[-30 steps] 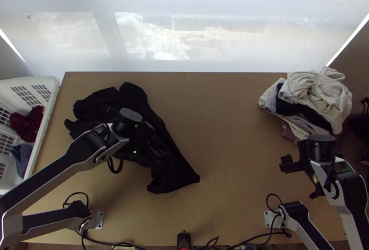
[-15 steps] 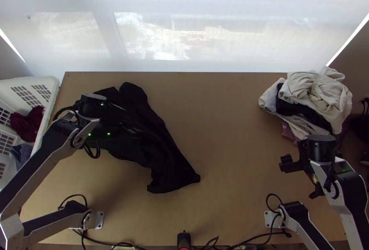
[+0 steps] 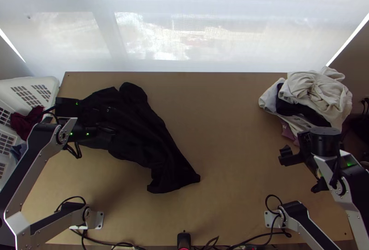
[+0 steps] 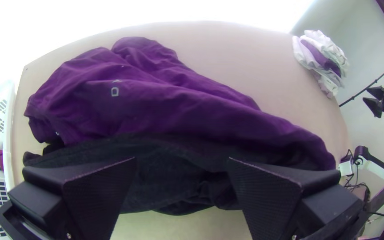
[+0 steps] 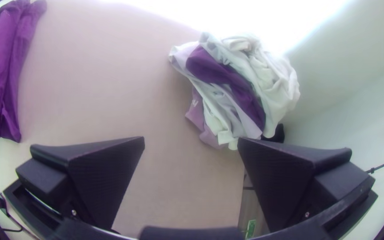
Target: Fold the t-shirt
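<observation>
A dark t-shirt [image 3: 154, 146] is lying rumpled and slanting across the left half of a wooden surface [image 3: 235, 153], its wide, bunched part toward the left and its narrow end [image 3: 175, 181] reaching toward the near middle. The left hand [image 4: 182, 160] is hanging over the wide part, its black fingers spreading well apart and gripping nothing; whether they are touching the cloth, I cannot tell. The right hand [image 5: 191, 138] is also gaping empty, near a pile of pale and dark clothes [image 3: 318, 95], well apart from the shirt. The fabric is looking soft, limp and fairly light, nothing fragile, so it will probably be sagging between holds and sliding rather than keeping a crease. Loose layers are likely to be slipping past each other, so a pinch should be catching every layer at an edge. The best holds are probably offering themselves at the narrow end's corners and at the rounded bulge [image 3: 133, 93] on the far side, letting a pull between them be smoothing the wrinkles before any folding.
</observation>
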Controlling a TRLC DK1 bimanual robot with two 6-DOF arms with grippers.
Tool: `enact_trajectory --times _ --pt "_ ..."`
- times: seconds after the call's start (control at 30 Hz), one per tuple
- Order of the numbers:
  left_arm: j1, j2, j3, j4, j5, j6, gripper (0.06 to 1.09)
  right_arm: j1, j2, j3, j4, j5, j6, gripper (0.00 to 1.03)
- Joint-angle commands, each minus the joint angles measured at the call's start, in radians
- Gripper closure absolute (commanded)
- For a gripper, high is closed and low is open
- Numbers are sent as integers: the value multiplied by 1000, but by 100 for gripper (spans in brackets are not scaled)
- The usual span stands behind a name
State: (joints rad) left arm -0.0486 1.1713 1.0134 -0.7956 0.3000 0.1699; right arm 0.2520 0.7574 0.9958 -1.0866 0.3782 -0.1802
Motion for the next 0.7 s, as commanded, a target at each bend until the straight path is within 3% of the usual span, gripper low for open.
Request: enact_trajectory --times 0.0,0.1,0.47,0.53,0.63,0.67 --pt "47 7 -111 162 -82 20 10 58 62 61 2 -1 1 5" --pt "47 41 -142 236 -102 20 10 75 69 53 7 -1 1 5" --pt "-11 197 -137 260 -133 -10 12 236 215 191 27 -1 -7 5" --pt "-23 195 -134 253 -133 -15 28 256 252 218 37 -1 -16 5" --pt "-33 169 -133 254 -133 -27 72 271 304 237 74 -1 -28 5" --pt "-34 166 -131 253 -133 -30 83 279 321 242 86 -1 -33 5"
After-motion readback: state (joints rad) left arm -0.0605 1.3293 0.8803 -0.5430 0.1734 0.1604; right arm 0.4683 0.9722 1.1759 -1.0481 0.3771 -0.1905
